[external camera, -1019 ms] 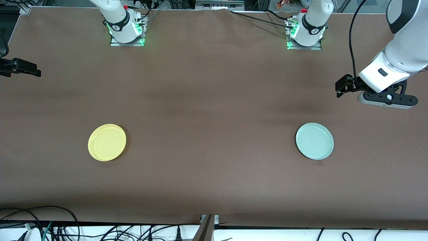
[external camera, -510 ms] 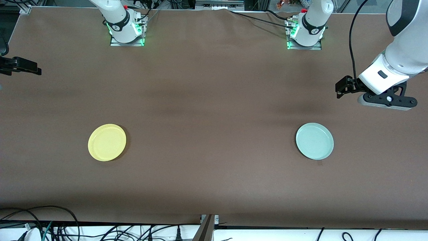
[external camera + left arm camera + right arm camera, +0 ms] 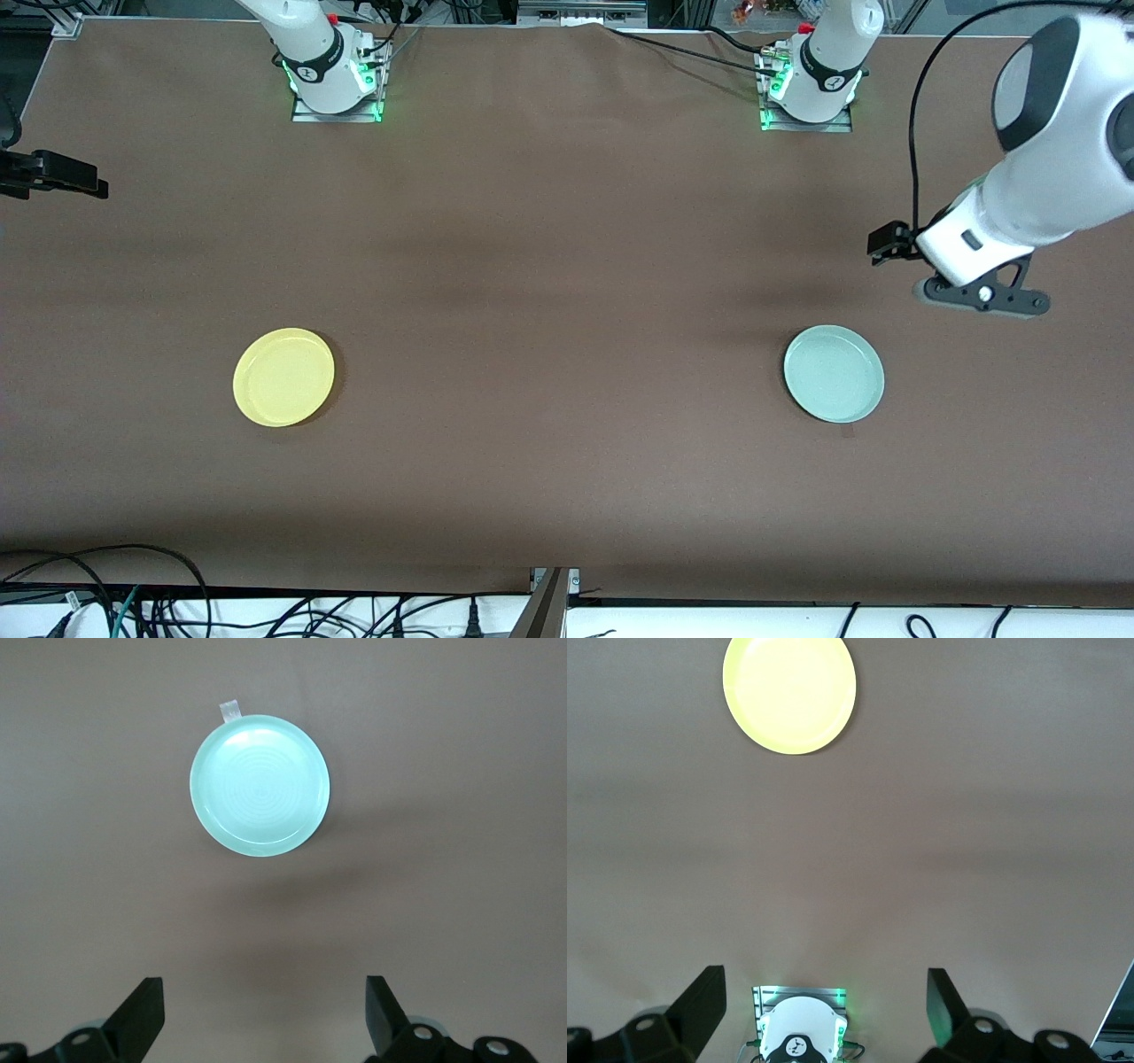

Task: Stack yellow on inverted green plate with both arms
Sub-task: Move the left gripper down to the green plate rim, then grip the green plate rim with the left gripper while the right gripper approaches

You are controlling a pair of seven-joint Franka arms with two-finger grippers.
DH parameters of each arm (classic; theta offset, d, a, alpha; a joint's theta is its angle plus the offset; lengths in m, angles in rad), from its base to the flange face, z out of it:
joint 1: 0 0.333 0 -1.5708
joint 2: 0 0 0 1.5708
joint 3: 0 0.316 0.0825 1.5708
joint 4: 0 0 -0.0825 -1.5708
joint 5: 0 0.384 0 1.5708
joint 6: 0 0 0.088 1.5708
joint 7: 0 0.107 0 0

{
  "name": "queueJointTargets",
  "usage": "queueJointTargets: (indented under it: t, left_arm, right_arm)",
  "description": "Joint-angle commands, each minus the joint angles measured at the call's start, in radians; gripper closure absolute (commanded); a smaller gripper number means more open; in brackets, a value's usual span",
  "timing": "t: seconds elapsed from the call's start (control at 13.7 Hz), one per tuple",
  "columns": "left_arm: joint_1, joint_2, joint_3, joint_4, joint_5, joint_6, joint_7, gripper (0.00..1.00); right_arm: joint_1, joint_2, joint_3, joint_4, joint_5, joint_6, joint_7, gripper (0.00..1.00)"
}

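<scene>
From the front, the yellow plate (image 3: 283,377) sits rim-up toward the right arm's end of the desk (image 3: 567,266), and the green plate (image 3: 834,373) lies rim-up toward the left arm's end, well apart from it. The left end effector (image 3: 974,292) hangs over bare desk near the green plate.

The left wrist view shows its fingers (image 3: 142,1014) spread wide, empty, with the green plate (image 3: 260,785) ahead.

The right wrist view shows the right end effector (image 3: 824,1014) open too, high above bare desk away from the yellow plate (image 3: 789,693); that arm waits.

I'd say the flip hasn't begun; next the left arm must descend onto the green rim.
</scene>
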Motion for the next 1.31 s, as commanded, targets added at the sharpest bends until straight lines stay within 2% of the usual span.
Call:
queueJointTargets:
  t: [0.0, 0.44, 0.58, 0.87, 1.02, 1.24]
  left_arm:
    - [0.015, 0.113, 0.000, 0.039, -0.011, 0.089, 0.097, 0.00]
    - [0.018, 0.310, 0.006, 0.042, 0.001, 0.442, 0.361, 0.00]
    - [0.024, 0.379, 0.007, 0.059, 0.001, 0.513, 0.425, 0.00]
    - [0.053, 0.550, 0.008, 0.196, -0.001, 0.524, 0.608, 0.00]
    - [0.072, 0.571, 0.009, 0.211, -0.001, 0.522, 0.669, 0.00]
    - [0.121, 0.605, 0.008, 0.200, -0.004, 0.518, 0.743, 0.00]
  right_arm:
    - [-0.006, -0.003, -0.001, 0.016, -0.011, -0.019, -0.016, 0.00]
    - [0.003, 0.026, 0.007, 0.011, -0.013, -0.032, 0.002, 0.00]
    - [0.003, 0.034, 0.007, 0.011, -0.016, -0.021, 0.001, 0.00]
    - [-0.006, 0.081, 0.002, 0.008, -0.013, -0.022, -0.012, 0.00]
    - [-0.008, 0.116, 0.002, 0.002, 0.006, -0.010, 0.005, 0.00]
    - [-0.019, 0.204, 0.002, -0.001, 0.056, 0.085, 0.005, 0.00]
